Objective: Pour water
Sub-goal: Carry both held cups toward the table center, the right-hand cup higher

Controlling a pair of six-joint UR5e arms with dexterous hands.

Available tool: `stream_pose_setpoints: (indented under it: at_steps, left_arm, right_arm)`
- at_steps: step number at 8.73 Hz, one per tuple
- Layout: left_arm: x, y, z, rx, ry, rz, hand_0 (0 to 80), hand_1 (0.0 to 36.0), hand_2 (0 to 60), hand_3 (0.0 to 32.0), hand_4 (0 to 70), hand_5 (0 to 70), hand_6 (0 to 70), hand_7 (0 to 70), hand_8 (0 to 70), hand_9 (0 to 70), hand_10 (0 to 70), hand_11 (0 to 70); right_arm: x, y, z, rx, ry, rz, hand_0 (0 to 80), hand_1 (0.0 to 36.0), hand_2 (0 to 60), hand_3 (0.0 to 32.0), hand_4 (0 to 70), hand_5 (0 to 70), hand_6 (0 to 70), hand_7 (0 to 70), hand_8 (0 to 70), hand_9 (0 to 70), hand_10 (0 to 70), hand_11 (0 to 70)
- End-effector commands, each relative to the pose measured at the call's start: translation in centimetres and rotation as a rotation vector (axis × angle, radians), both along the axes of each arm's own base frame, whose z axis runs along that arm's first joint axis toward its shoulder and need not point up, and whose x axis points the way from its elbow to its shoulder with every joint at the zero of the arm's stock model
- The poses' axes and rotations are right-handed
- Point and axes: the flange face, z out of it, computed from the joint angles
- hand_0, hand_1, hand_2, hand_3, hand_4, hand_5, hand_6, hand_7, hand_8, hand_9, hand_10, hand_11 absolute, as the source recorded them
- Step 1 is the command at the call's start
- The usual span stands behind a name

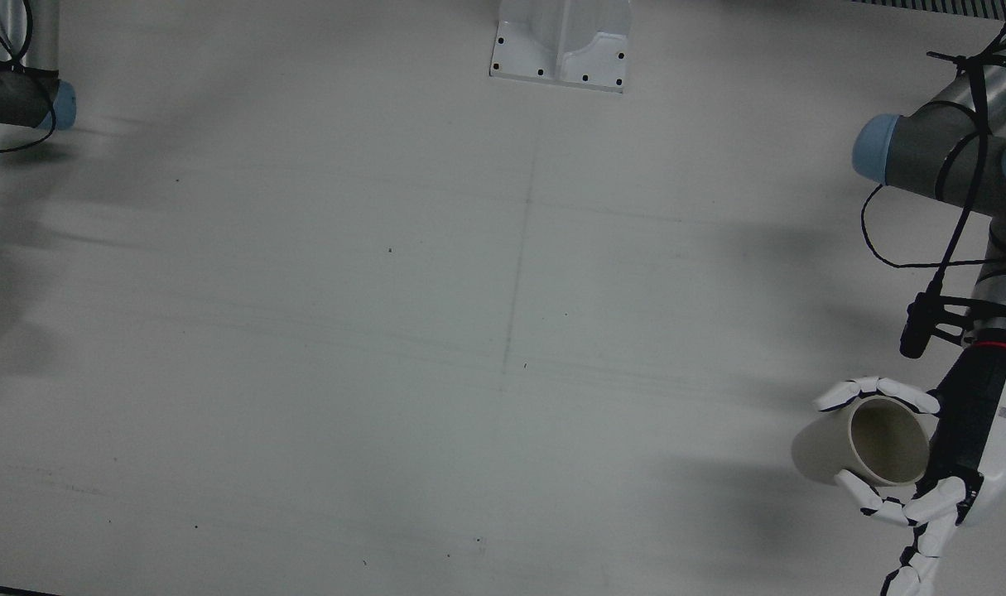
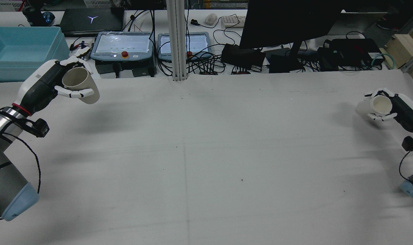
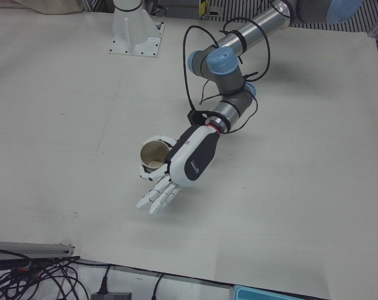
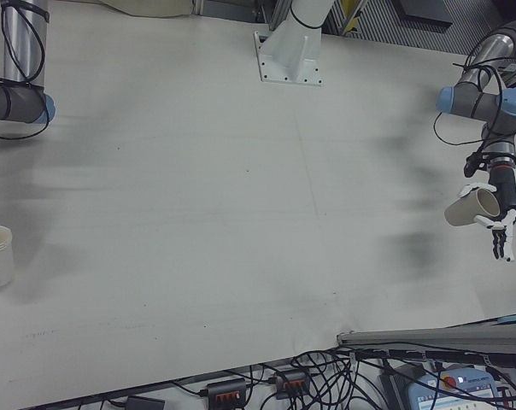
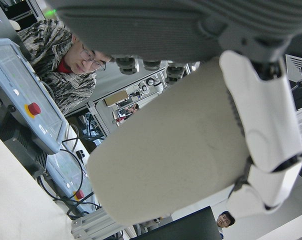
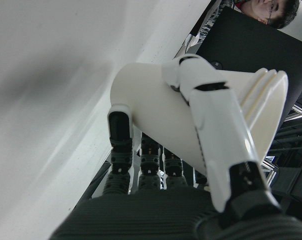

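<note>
Holding upright cups: left hand [image 2: 45, 86], right hand [image 2: 401, 109]

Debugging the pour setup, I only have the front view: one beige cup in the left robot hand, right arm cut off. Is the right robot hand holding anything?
Observer: Yes. The rear view shows the right robot hand closed around a white tapered plastic cup.
Operator: Upright?
Observer: Yes, roughly upright, mouth facing up.
Operator: How far apart are the two?
Observer: At opposite table edges; the left robot hand holds its beige tapered cup far left.
</note>
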Motion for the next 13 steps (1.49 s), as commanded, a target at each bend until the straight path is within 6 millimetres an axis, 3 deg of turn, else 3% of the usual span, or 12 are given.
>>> stream_pose_setpoints:
  at_steps: [1,3,4,6,7,8,10,11,12,13]
  left_arm:
    - [2.8,-0.4,-1.9,-0.010,-0.009,0.022,47.1,32.3,60.0,0.0,34.8,47.2,6.6,7.4,1.1,1.8,2.7,5.8]
    - [5.5,-0.9,-2.2,-0.025,-0.036,0.044,47.2,32.7,60.0,0.0,34.7,47.7,6.8,7.3,1.2,1.8,2.7,5.8]
    - [8.6,1.0,-2.1,-0.031,-0.048,0.096,47.1,33.0,60.0,0.0,34.5,47.7,6.7,7.0,1.2,1.8,2.7,5.9]
    - [11.8,3.0,-2.2,-0.024,-0.085,0.138,47.0,33.5,60.0,0.0,34.2,47.7,6.7,6.9,1.2,1.7,2.6,5.7]
    - [14.3,4.2,-3.5,-0.001,-0.101,0.165,47.0,33.4,60.0,0.0,34.2,47.8,6.8,6.9,1.3,1.7,2.7,5.8]
    - [16.6,5.3,-3.7,0.008,-0.120,0.191,47.0,33.7,60.0,0.0,34.3,48.1,6.9,7.0,1.4,1.8,2.7,5.8]
    - [17.7,5.2,-4.0,0.006,-0.124,0.199,46.9,33.5,60.0,0.0,34.2,48.1,7.1,7.1,1.6,1.9,2.7,5.8]
    - [19.3,4.5,-4.9,0.004,-0.129,0.205,46.8,33.3,60.0,0.0,34.0,47.4,6.9,6.8,1.6,2.0,2.6,5.7]
    - [22.8,5.9,-6.0,-0.001,-0.140,0.251,46.9,33.5,60.0,0.0,34.2,47.9,7.2,6.9,1.6,1.9,2.7,5.7]
    - [23.8,6.3,-6.0,-0.004,-0.145,0.262,47.0,33.8,60.0,0.0,34.2,48.1,7.3,7.1,1.6,1.9,2.6,5.7]
  right_arm:
    - [0.7,0.4,0.3,-0.008,-0.015,0.007,79.7,35.9,33.2,0.0,4.0,59.8,19.6,32.4,28.7,42.1,36.1,54.2]
    - [1.2,0.0,0.0,-0.017,-0.061,0.018,79.1,36.0,34.7,0.0,3.7,59.3,19.6,32.2,28.3,41.5,36.1,54.2]
    - [1.1,-0.8,-1.5,-0.039,-0.082,0.020,80.0,36.0,34.9,0.0,4.0,61.4,19.8,32.7,26.9,39.8,34.0,51.6]
    - [1.6,-2.7,-6.9,-0.069,-0.069,0.001,80.0,36.0,36.4,0.0,4.8,67.5,20.5,34.2,23.8,35.4,30.3,47.4]
    - [1.7,-3.7,-10.1,-0.069,-0.067,-0.004,80.0,36.0,36.4,0.0,4.4,66.2,19.8,32.7,22.8,33.9,30.0,47.0]
    - [1.6,-4.2,-12.5,-0.071,-0.062,-0.002,80.0,36.0,36.8,0.0,4.0,65.7,19.6,32.1,22.3,33.1,29.7,46.7]
    - [1.4,-4.7,-13.7,-0.068,-0.052,-0.003,80.0,36.0,38.5,0.0,4.1,69.0,20.1,32.5,21.5,31.9,29.5,46.5]
    - [1.0,-5.0,-15.9,-0.060,-0.041,-0.008,80.0,36.0,38.6,0.0,4.0,68.1,19.9,32.1,21.3,31.7,29.9,47.0]
    - [0.5,-5.4,-19.8,-0.059,-0.009,-0.013,80.0,36.0,38.5,0.0,4.2,69.4,19.9,32.3,20.9,31.0,29.0,46.1]
    - [-0.5,-5.6,-23.5,-0.045,0.019,-0.024,80.0,36.0,39.2,0.0,4.4,70.0,20.1,32.7,20.6,30.6,28.4,45.3]
